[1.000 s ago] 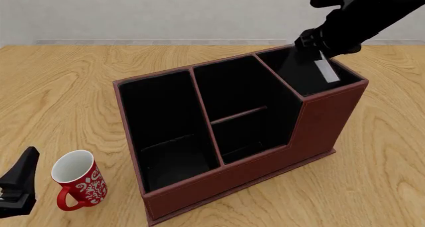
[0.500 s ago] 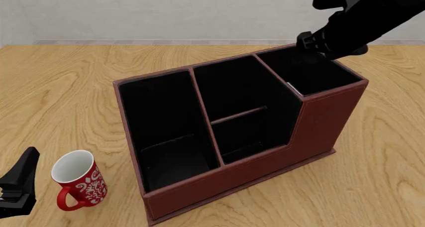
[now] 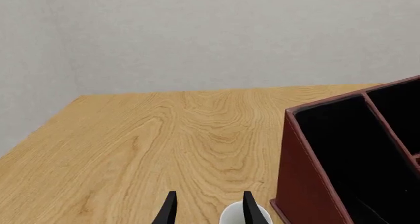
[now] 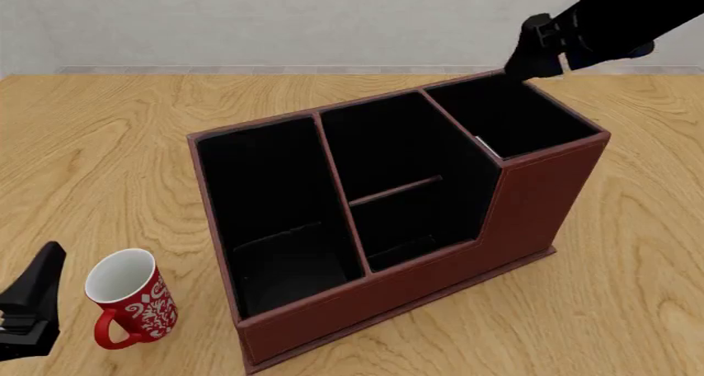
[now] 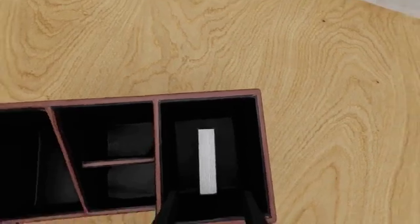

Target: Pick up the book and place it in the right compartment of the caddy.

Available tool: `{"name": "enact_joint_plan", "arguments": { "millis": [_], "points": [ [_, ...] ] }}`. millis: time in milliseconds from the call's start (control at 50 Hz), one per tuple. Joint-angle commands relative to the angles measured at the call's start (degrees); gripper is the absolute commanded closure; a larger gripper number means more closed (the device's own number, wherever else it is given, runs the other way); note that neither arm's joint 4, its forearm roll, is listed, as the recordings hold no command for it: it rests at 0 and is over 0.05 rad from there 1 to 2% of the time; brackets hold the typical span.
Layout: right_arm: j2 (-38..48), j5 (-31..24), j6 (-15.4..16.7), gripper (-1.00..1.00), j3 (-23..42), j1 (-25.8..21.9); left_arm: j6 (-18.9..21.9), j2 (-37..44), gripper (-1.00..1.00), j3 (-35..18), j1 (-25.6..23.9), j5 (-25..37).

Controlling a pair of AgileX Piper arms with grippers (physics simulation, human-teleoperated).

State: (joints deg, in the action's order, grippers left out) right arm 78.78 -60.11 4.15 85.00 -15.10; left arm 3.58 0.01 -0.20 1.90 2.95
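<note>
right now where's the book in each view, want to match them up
Front view: the book shows only as a thin white sliver of page edge inside the right compartment, against the divider.
Right wrist view: seen from above, its white page edge stands inside that compartment, between the open fingertips.
Left wrist view: not in it.
Shared landmark: the caddy, whose reddish-brown wall appears in all three views.

Black book on edge (white pages up), inside reddish-brown caddy's narrow right compartment
</note>
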Motion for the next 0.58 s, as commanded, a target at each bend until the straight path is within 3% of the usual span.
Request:
{"name": "enact_joint_plan", "arguments": {
  "millis": [20,220,280,420,580],
  "points": [
    [-6.7,-5.0,1.8,-1.00,2.6,-0.8,-0.4,0.0,-1.00,-0.7,-0.4,-0.2],
    [-11.1,-9.5,5.7,-1.00,7.5,-4.6,-0.8,0.0,-1.00,-2.2,-1.2,0.2],
    [-11.9,-9.6,5.7,-1.00,7.5,-5.4,-0.5,0.0,-1.00,-2.4,-1.5,0.1],
    [-15.7,-9.6,10.0,-1.00,7.7,-5.9,0.3,0.0,-1.00,-3.1,-1.8,0.2],
    [-21.5,-8.1,10.7,-1.00,5.1,-8.2,0.4,0.0,-1.00,-4.0,-1.6,0.6]
  ]
}}
